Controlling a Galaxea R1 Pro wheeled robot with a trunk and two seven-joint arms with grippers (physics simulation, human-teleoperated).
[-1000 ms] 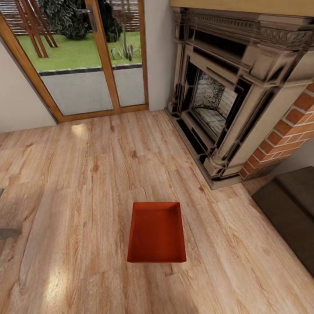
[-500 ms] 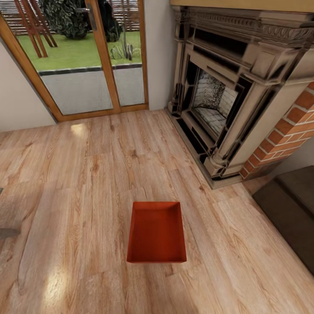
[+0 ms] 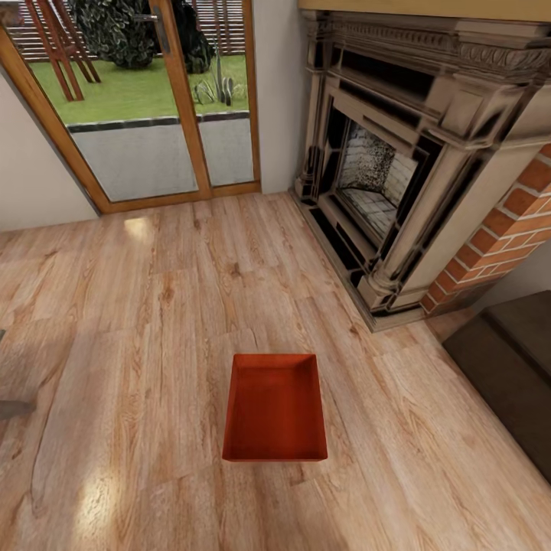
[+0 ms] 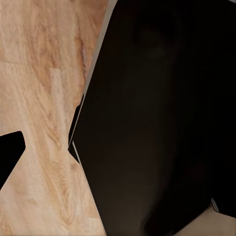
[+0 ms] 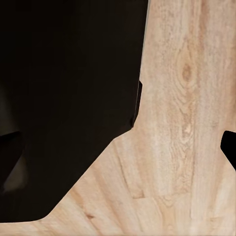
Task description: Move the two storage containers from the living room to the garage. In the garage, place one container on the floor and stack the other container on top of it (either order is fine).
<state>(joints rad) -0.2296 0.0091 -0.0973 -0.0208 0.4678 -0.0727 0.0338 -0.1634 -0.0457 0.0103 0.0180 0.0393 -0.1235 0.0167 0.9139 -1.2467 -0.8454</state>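
One orange-red open-top storage container (image 3: 275,408) sits empty on the light wood-plank floor of the living room, in the lower middle of the head view. Nothing touches it. In the left wrist view a dark fingertip (image 4: 10,155) shows at the picture's edge over the wood planks, beside the robot's dark body (image 4: 157,123). The right wrist view shows the same: a dark fingertip (image 5: 229,147) at the edge, wood floor, and the dark body (image 5: 64,98). Both grippers' fingers stand far apart with nothing between them.
A carved stone fireplace (image 3: 398,168) with red brick (image 3: 505,229) stands at the right. Wood-framed glass doors (image 3: 153,107) fill the back left. A dark low seat (image 3: 513,367) lies at the right edge, a grey object (image 3: 11,409) at the left edge.
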